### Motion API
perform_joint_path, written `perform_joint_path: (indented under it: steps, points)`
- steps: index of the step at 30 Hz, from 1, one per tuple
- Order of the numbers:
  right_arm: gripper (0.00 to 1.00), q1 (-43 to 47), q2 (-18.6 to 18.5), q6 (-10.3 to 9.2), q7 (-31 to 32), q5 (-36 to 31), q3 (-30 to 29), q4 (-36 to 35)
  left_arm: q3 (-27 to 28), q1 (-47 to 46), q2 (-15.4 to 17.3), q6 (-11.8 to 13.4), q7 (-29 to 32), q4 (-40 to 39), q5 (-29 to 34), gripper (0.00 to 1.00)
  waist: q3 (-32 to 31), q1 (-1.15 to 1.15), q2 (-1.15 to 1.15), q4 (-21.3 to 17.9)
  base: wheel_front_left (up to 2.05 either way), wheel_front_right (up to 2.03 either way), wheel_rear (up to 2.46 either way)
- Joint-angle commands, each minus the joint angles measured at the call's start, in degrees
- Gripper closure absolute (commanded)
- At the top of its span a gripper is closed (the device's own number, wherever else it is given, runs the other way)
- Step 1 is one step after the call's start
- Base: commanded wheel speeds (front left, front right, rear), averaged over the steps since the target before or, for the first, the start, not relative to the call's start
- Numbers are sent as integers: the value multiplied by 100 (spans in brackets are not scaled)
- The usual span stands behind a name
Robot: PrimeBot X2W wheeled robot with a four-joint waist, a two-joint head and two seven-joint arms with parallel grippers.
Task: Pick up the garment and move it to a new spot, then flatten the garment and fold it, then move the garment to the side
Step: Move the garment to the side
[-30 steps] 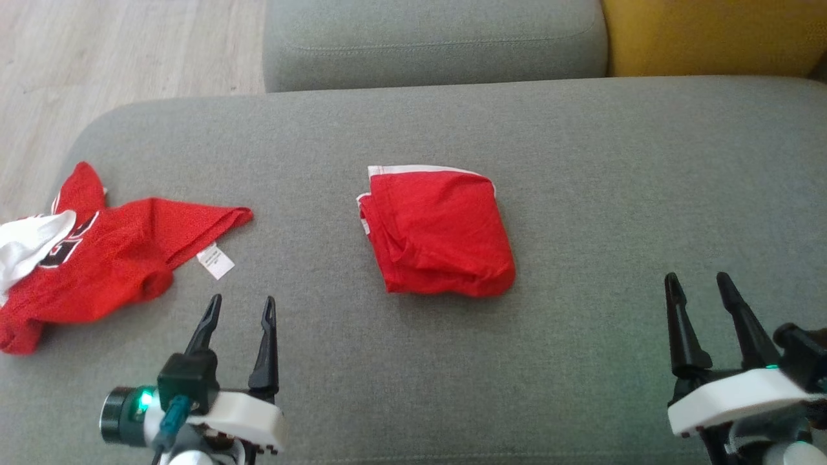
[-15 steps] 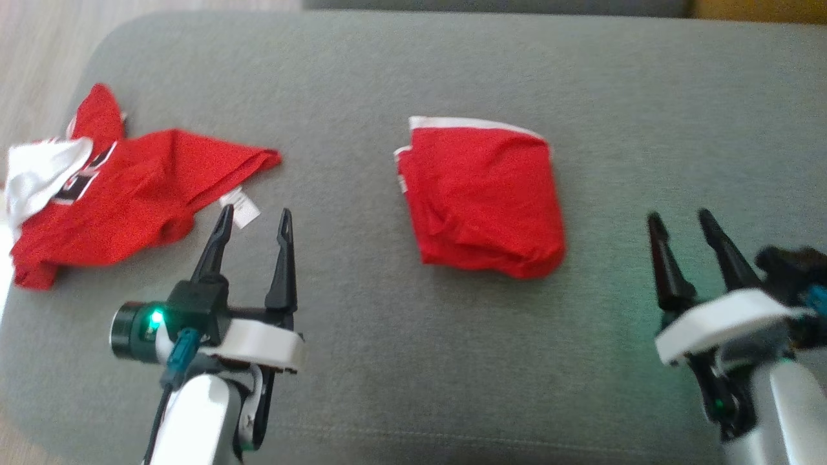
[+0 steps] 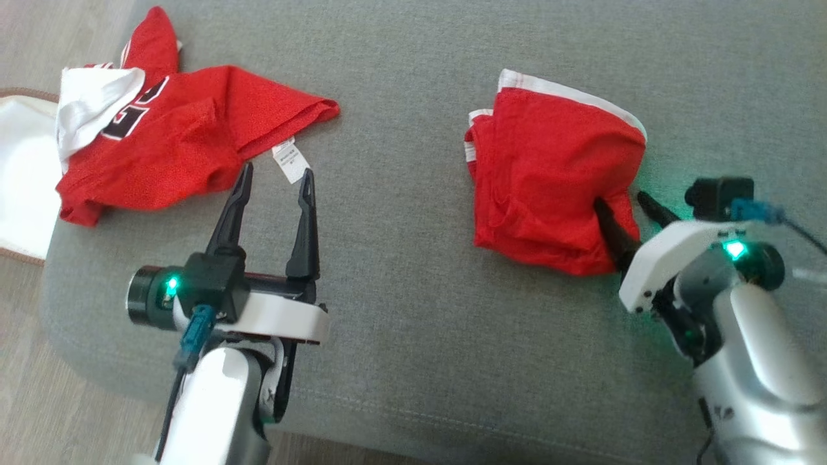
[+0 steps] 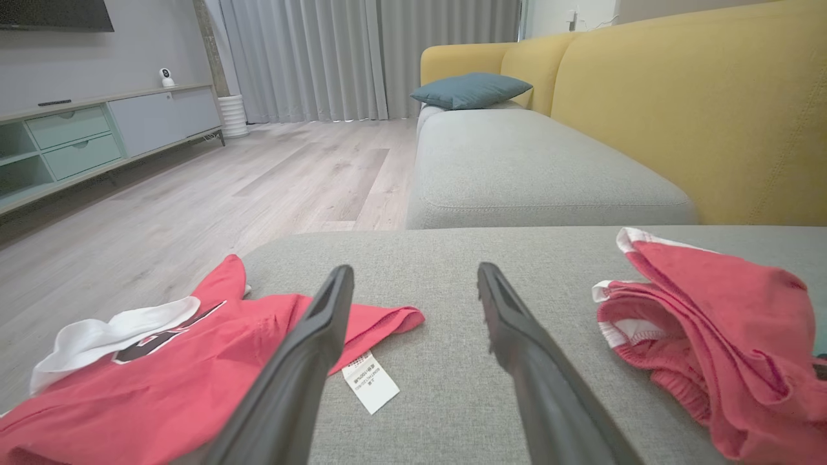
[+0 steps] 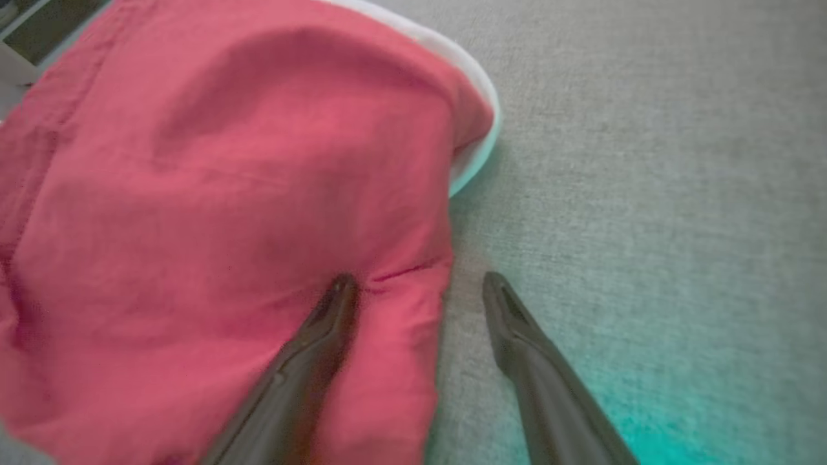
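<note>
We record the folded red garment (image 3: pixel 549 174), white-trimmed along its far edge, lying on the grey cushion (image 3: pixel 400 271), right of centre in the head view. The right gripper (image 3: pixel 619 200) sits low at the garment's right-hand edge with its jaws spread. In the right wrist view one finger (image 5: pixel 316 336) rests on the red cloth, with a small crease at its tip. The other lies over bare cushion just beside the hem, so the cloth's edge falls in the gap between them. Nothing is pinched. The left gripper (image 3: pixel 277 171) is likewise spread and empty, over the cushion and well apart from the folded garment. Its fingertips are near the white label (image 4: pixel 369 382) of a second, rumpled red jersey (image 3: pixel 161 148) with a white collar and black lettering, at the cushion's left end. We cannot tell whether those tips touch the fabric.
</note>
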Motion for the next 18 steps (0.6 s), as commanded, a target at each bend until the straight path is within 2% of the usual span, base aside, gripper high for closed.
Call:
perform_joint_path:
  steps: [1,3,4,11,18]
  points:
    - [5,-99,-50,37,177,42,192,-20,183,-198,44,20,-69,-217,61,0,9,0,0,14,0,0,0]
    - [79,-161,-82,37,381,129,268,60,193,-191,31,20,-69,-223,68,0,-1,0,0,7,0,0,0]
    - [100,-177,-106,37,472,170,316,73,199,-187,26,20,-69,-224,75,0,-7,0,0,-4,0,0,0]
    - [100,-204,-463,37,400,199,759,-328,260,-150,26,0,-69,-256,165,0,-67,0,0,-345,0,0,0]
    - [100,7,-878,37,262,155,1037,-756,273,-128,119,-57,-70,-334,271,0,-92,0,0,-1143,0,0,0]
